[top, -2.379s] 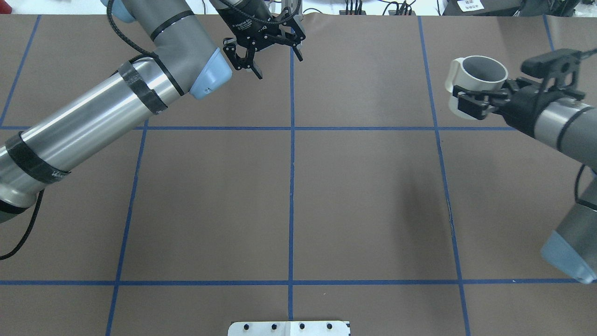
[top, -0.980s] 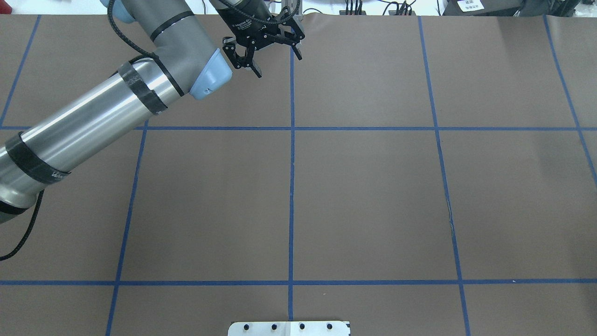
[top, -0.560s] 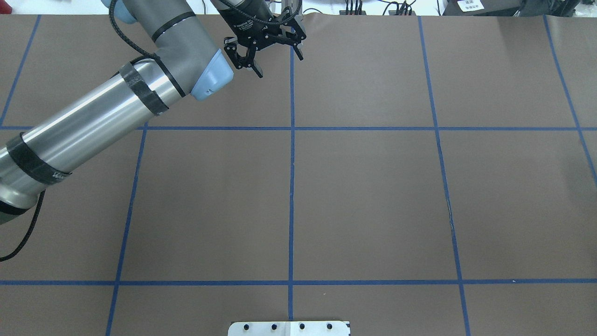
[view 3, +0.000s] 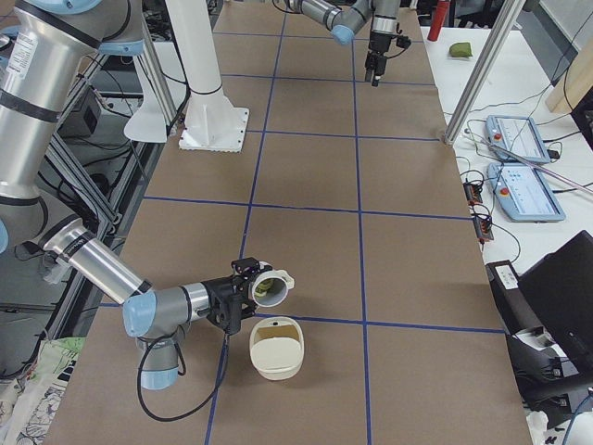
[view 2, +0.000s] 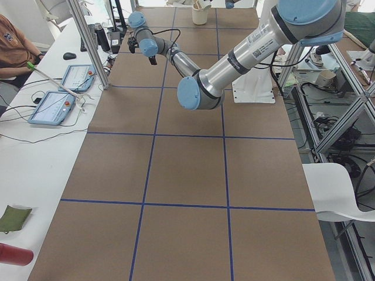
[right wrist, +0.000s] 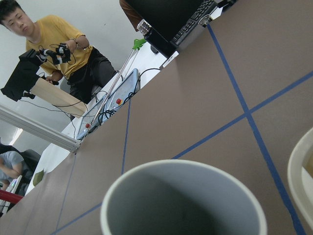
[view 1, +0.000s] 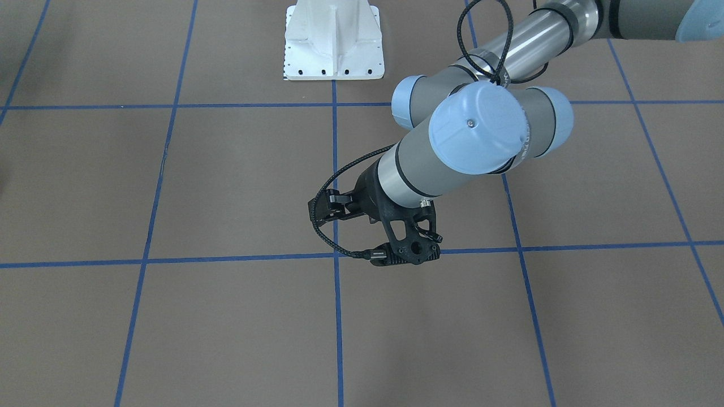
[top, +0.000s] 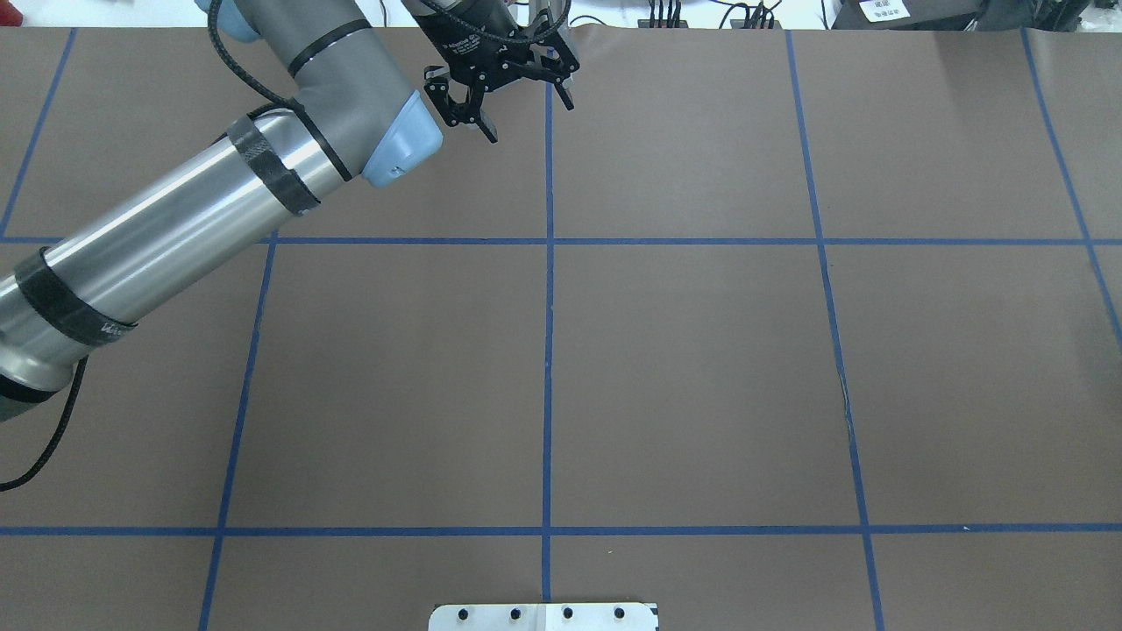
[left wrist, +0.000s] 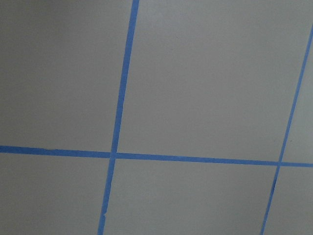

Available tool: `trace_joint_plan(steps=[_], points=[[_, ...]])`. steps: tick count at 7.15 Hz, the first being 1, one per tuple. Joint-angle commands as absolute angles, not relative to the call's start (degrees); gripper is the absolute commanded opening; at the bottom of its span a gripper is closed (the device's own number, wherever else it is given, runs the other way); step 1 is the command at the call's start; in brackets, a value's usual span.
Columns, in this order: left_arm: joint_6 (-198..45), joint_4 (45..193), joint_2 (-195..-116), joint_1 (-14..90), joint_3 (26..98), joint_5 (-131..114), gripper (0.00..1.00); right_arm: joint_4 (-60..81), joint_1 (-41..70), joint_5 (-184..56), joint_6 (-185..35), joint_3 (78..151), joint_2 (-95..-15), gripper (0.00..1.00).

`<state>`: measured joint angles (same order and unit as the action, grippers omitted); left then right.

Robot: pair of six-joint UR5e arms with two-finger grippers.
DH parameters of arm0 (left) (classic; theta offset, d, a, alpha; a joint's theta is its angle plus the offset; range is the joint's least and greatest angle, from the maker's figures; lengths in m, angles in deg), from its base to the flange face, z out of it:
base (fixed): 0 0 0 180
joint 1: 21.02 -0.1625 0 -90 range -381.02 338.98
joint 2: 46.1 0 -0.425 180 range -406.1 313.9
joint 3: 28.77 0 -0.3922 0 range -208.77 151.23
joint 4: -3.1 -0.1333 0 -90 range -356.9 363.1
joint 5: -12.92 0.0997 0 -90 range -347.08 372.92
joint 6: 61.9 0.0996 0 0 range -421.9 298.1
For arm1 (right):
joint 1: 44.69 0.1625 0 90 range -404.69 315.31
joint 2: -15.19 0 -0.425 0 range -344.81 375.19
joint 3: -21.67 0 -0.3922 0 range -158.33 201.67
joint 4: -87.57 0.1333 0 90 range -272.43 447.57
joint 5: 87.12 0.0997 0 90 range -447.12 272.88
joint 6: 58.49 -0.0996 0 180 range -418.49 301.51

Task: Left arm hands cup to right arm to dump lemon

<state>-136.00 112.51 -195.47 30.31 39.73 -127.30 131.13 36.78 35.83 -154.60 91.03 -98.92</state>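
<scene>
**Operator:** Where is the cup?

**Me:** The cup [view 3: 269, 287] is at the end of my right arm [view 3: 93, 264]. It is off the bench [view 3: 389, 278] and tipped well over, with its mouth turned toward my wrist camera. The lemon [view 3: 263, 290] shows yellow-green just inside the rim.

**Operator:** Why tilt it that far?

**Me:** As I judge it, the dump is the step in hand, and the tilt is there so the lemon rolls out. A cream bowl [view 3: 276, 350] sits on the bench just beside the cup and looks like the place for it. The lemon is not out yet.

**Operator:** And your fingers?

**Me:** My right fingers [view 3: 236, 295] are closed on the cup, against the black bulk behind it. The right wrist camera sees the cup's grey inside right in front of them. My left fingers [top: 462, 107] are spread wide and hold nothing. They point down near the bench's far edge, well apart from the cup. I'd say they are there to keep clear of the pour.
</scene>
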Motion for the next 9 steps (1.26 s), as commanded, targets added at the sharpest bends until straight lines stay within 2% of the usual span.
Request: trace_joint_plan(steps=[1,9], points=[[-129.8,112.3,-195.0,30.3,40.2,-122.1,1.00,131.5,37.7,35.3,-161.7,90.2,-98.5,0.17],[-103.8,111.7,-190.7,35.9,41.0,-115.9,1.00,132.7,38.7,29.6,-184.8,88.9,-96.7,0.18]])
